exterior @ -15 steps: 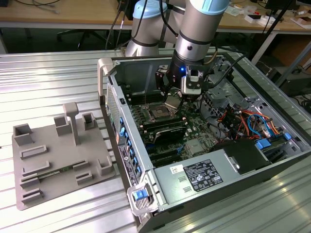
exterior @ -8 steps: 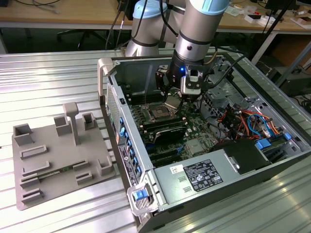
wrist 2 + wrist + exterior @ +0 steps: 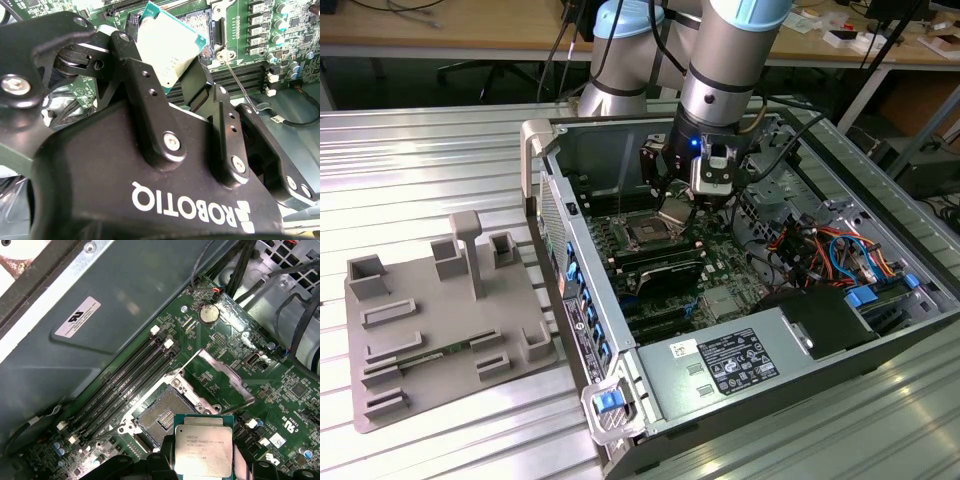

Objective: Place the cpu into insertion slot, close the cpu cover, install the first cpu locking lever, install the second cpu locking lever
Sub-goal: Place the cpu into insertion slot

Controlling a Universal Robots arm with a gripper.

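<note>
My gripper (image 3: 682,200) hangs inside the open computer case, shut on the cpu (image 3: 675,211), a small square chip with a silvery top. In both wrist views the cpu (image 3: 204,445) (image 3: 167,47) sits between the black fingers (image 3: 131,60). The chip is just above and to one side of the insertion slot (image 3: 161,416), not touching it. The insertion slot (image 3: 645,236) is a dark square socket with a silver rim on the green motherboard (image 3: 280,405). The cpu cover (image 3: 226,376) stands swung open beside the socket. A thin locking lever (image 3: 241,84) sticks up.
Long black memory slots (image 3: 125,385) run beside the socket, next to the grey case wall (image 3: 100,355). Cable bundles (image 3: 820,250) and a power supply (image 3: 730,365) crowd the case toward the exterior view's right. A grey fixture tray (image 3: 430,330) lies on the table at that view's left.
</note>
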